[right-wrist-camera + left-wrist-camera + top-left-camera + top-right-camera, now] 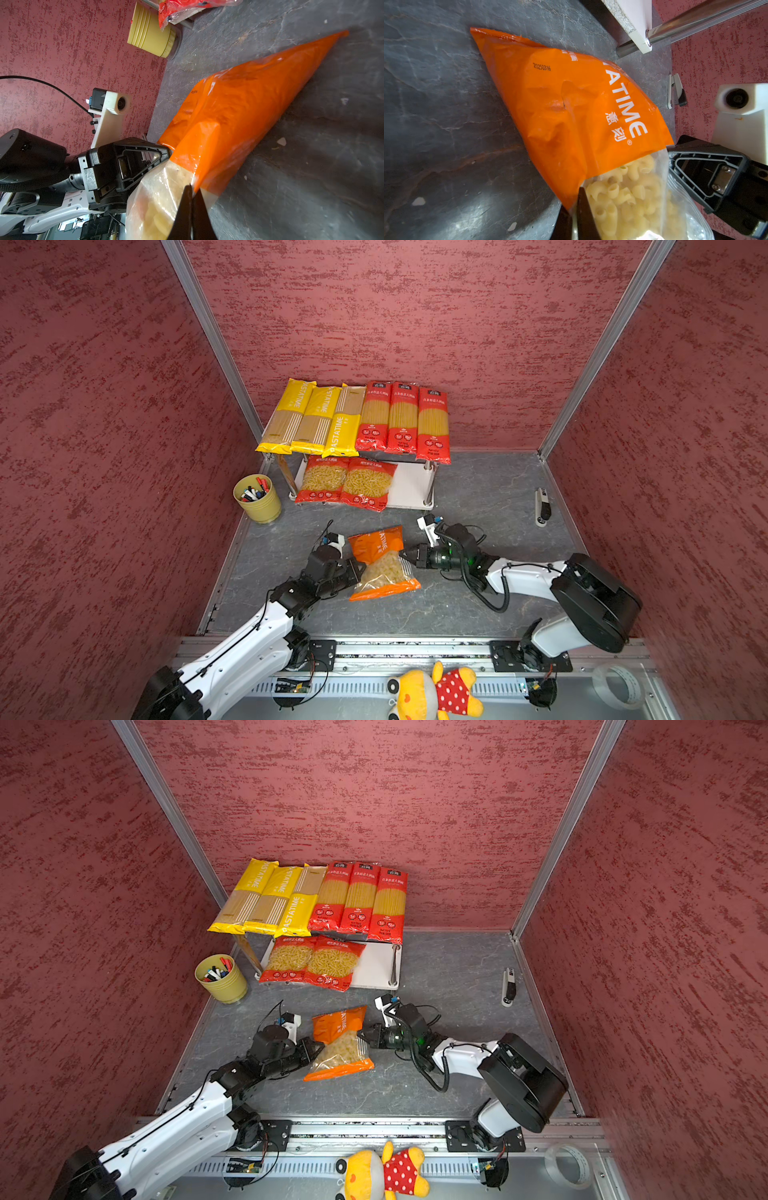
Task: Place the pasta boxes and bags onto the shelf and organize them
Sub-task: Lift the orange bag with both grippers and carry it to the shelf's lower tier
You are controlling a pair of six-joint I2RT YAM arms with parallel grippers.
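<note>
With left gripper and right gripper pinching macaroni bag at opposite edges, lift level, in step, onto shelf, bare right side.

Yellow spaghetti packs and red spaghetti packs cover the shelf top; two red bags lie on its lower board. The orange macaroni bag lies in front of it.
</note>
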